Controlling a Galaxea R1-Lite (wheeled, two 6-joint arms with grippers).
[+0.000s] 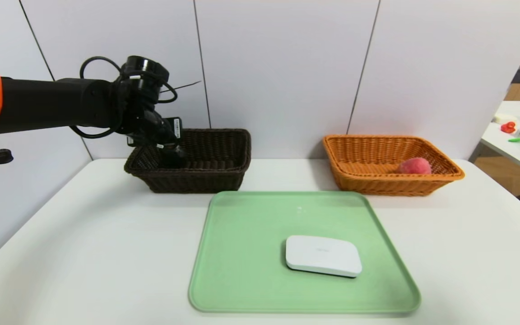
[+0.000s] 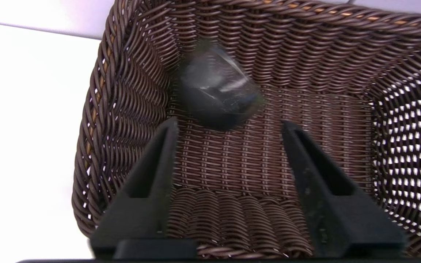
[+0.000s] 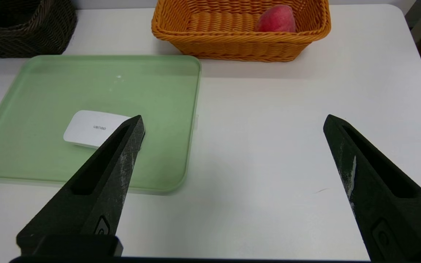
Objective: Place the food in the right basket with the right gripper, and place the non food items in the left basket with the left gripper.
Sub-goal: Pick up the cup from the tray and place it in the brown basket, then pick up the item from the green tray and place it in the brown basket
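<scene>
My left gripper (image 1: 173, 155) (image 2: 228, 126) hangs inside the near-left part of the dark brown left basket (image 1: 224, 178) (image 2: 130, 73), its jaws open with nothing between them. Just past the fingertips a dark glass cup (image 2: 216, 96) shows blurred over the basket floor, free of the fingers. The pink-red peach (image 1: 415, 166) (image 3: 275, 19) lies in the orange right basket (image 1: 391, 183) (image 3: 232, 45). A flat white device (image 1: 323, 255) (image 3: 93, 128) rests on the green tray (image 1: 242, 280) (image 3: 31, 91). My right gripper (image 3: 234, 120) is open over bare table, out of the head view.
The white table (image 1: 84, 253) carries the tray at its middle, with both baskets along the back wall. A second table (image 1: 517, 140) with small objects stands at the far right.
</scene>
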